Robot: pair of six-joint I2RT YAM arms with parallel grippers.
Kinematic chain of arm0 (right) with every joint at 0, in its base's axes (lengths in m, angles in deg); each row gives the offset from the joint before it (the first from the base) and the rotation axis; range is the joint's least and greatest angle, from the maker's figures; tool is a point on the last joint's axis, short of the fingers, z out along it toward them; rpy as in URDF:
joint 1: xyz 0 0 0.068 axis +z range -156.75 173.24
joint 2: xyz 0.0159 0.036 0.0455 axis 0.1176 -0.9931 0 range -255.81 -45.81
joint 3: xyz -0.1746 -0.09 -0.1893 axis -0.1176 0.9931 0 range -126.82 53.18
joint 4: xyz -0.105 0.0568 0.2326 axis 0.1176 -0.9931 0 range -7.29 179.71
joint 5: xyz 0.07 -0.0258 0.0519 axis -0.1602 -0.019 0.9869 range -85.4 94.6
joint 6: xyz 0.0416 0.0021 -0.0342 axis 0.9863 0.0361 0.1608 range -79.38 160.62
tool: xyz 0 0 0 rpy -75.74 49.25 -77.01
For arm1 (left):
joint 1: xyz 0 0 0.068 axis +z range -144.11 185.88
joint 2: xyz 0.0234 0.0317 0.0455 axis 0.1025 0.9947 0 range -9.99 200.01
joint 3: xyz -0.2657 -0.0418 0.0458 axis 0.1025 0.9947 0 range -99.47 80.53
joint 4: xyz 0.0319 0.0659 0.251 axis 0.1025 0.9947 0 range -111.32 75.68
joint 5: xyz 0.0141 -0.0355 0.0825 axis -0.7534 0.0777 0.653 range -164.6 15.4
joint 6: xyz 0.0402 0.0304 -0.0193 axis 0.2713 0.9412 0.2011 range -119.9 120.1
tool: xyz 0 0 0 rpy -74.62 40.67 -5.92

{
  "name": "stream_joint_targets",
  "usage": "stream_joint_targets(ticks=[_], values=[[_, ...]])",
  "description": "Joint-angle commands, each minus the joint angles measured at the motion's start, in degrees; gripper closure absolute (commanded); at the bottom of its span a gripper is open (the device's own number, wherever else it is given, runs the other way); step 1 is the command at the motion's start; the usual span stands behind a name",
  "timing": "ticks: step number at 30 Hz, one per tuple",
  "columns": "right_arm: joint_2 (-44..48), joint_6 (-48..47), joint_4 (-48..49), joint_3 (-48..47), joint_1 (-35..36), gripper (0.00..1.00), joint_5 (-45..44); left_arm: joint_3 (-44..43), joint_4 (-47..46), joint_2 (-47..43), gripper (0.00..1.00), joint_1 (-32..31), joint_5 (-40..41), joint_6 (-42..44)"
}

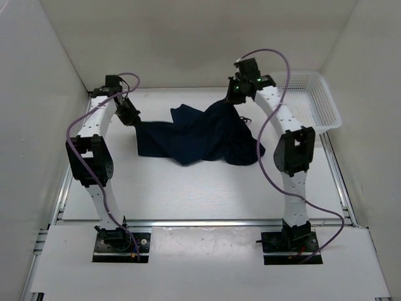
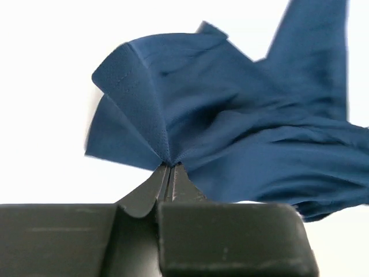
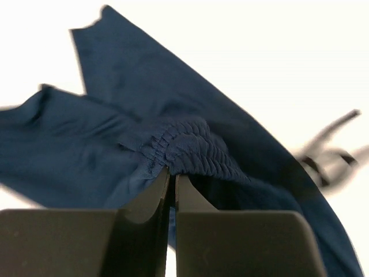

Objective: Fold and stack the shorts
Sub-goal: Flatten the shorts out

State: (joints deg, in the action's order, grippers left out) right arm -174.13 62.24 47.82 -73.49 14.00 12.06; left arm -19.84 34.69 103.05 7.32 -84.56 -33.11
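Note:
The dark navy shorts (image 1: 200, 135) hang stretched between both grippers over the far middle of the table, the lower part resting on it. My left gripper (image 1: 133, 117) is shut on a hem corner of the shorts (image 2: 173, 115), as the left wrist view (image 2: 169, 166) shows. My right gripper (image 1: 233, 95) is shut on the gathered elastic waistband (image 3: 190, 147), with the fabric pinched at the fingertips (image 3: 172, 173). The thin dark drawstring (image 3: 328, 153) dangles blurred to the right of the waistband.
A white perforated basket (image 1: 313, 100) stands at the far right corner of the table. White walls enclose the table on the left, back and right. The arm bases sit at the near edge.

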Motion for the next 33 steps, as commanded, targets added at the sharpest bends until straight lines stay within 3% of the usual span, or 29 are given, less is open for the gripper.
stream_joint_targets(ticks=[1, 5, 11, 12, 13, 14, 16, 18, 19, 21, 22, 23, 25, 26, 28, 29, 30, 32, 33], values=[[14.91, -4.48, 2.42, -2.46, -2.9, 1.0, 3.7, -7.28, 4.54, -5.53, 0.9, 2.08, -1.2, 0.87], [34.58, -8.61, 8.57, 17.55, -5.54, 1.0, 4.23, -3.96, 5.08, -13.26, 0.9, 3.4, -1.73, 0.87], [63.93, -11.0, 13.15, 58.33, -4.59, 1.0, -0.6, 21.06, 0.34, -29.78, 0.9, 3.4, -0.59, -0.01], [67.63, -10.12, 13.15, 62.99, -3.71, 0.94, -4.79, 24.49, -0.89, -31.37, 0.9, 3.4, -1.29, -0.01], [74.8, -9.07, 10.89, 67.3, -2.14, 0.81, -7.09, 30.88, -1.42, -34.17, 0.85, 3.4, -2.08, -0.01], [78.01, -5.23, 8.86, 74.13, -1.6, 0.63, -9.46, 33.64, -1.95, -35.33, 0.75, 3.4, -3.65, -0.01], [86.6, 1.1, 0.64, 78.58, -1.59, 0.25, -14.47, 38.91, -2.48, -37.43, 0.48, 2.88, -4.8, -0.01], [93.73, 10.84, -1.0, 81.83, 0.16, 0.21, -18.63, 40.26, -2.48, -38.23, 0.37, 2.88, -5.33, -0.01], [95.07, 14.72, -1.52, 82.46, 0.16, 0.21, -18.63, 40.26, -2.48, -38.24, 0.34, 2.88, -4.82, -0.01], [94.83, 22.02, -2.41, 82.46, 0.16, 0.35, -19.86, 39.39, -2.48, -38.24, 0.39, 2.35, -4.11, 0.51], [93.69, 26.14, -2.41, 82.46, 0.16, 0.53, -19.07, 39.38, -2.48, -37.54, 0.43, 2.35, -3.5, 0.52], [92.12, 27.49, -2.41, 82.46, 0.16, 0.65, -18.11, 38.51, -2.48, -36.67, 0.51, 2.35, -3.49, 0.52], [85.53, 28.29, -2.41, 81.94, 0.16, 0.87, -16.0, 37.98, -2.48, -35.87, 0.61, 2.35, -3.49, 0.52], [81.07, 28.29, -2.41, 80.37, 0.16, 0.92, -13.64, 37.98, -2.48, -35.08, 0.66, 2.35, -2.97, 0.52], [77.35, 29.0, -3.37, 79.74, 0.16, 0.92, -11.69, 37.98, -2.48, -34.38, 0.66, 2.35, -1.3, 0.52], [75.94, 29.78, -3.37, 79.74, 0.16, 0.84, -10.55, 38.5, -2.48, -33.33, 0.63, 2.35, -0.51, -0.01], [74.01, 31.35, -3.37, 79.74, 0.16, 0.73, -9.06, 38.5, -2.48, -32.45, 0.48, 2.35, 0.11, -0.01], [72.95, 33.12, -1.71, 81.4, 0.16, 0.41, -3.27, 39.2, -3.18, -30.6, 0.28, 2.35, 0.11, -0.01], [72.24, 35.22, 0.64, 82.89, 0.16, 0.41, -1.24, 39.21, -3.71, -28.5, 0.24, 2.35, 0.11, -0.01]])
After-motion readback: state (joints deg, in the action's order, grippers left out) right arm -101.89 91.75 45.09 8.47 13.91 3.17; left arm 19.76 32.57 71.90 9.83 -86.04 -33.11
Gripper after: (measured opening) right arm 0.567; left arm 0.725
